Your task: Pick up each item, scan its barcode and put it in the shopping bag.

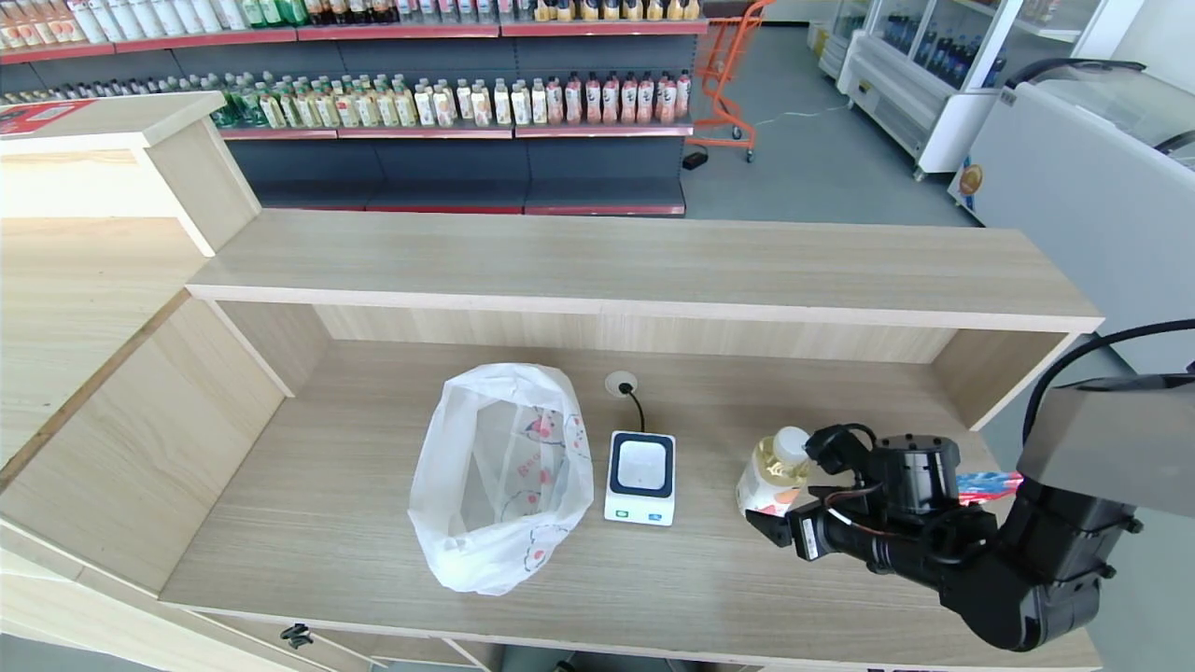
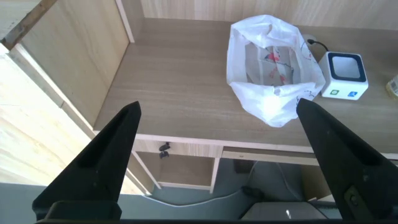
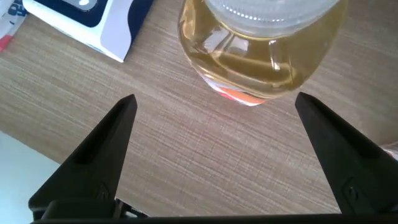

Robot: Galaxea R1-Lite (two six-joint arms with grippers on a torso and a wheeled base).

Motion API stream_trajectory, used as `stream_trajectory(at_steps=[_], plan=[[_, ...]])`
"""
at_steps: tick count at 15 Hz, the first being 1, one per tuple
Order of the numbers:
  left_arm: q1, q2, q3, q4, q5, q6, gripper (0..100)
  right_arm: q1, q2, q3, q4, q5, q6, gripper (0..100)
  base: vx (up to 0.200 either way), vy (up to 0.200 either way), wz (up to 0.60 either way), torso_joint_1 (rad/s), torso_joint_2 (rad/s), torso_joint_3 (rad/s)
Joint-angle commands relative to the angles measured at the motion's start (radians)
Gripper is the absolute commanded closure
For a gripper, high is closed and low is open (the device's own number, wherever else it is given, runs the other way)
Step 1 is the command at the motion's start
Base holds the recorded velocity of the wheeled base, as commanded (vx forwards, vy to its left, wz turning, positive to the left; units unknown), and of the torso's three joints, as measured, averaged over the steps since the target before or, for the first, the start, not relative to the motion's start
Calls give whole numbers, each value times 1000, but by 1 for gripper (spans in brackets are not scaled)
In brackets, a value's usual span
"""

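The shopping bag is seen as translucent white, printed with pink-red figures. The scanner is cased in white with a dark navy frame. The bottle is filled pale yellow, capped white. The tabletop is grained in light wood

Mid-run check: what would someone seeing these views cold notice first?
The open white plastic shopping bag stands mid-counter, with the small white square barcode scanner just to its right. Further right, the black right hand is open and facing a clear bottle of yellow liquid with a white cap, not yet gripping it.
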Motion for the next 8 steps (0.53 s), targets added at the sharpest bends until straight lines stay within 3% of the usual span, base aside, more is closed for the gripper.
stream_trajectory(at_steps=[1, 8], plan=[[0, 0, 0, 0, 0, 0, 0, 6, 63, -33, -29, -1, -1, 0, 0, 0, 0, 0, 0, 0], [0, 0, 0, 0, 0, 0, 0, 40, 179, -107, -187, -61, -3, 0, 0, 0, 0, 0, 0, 0]])
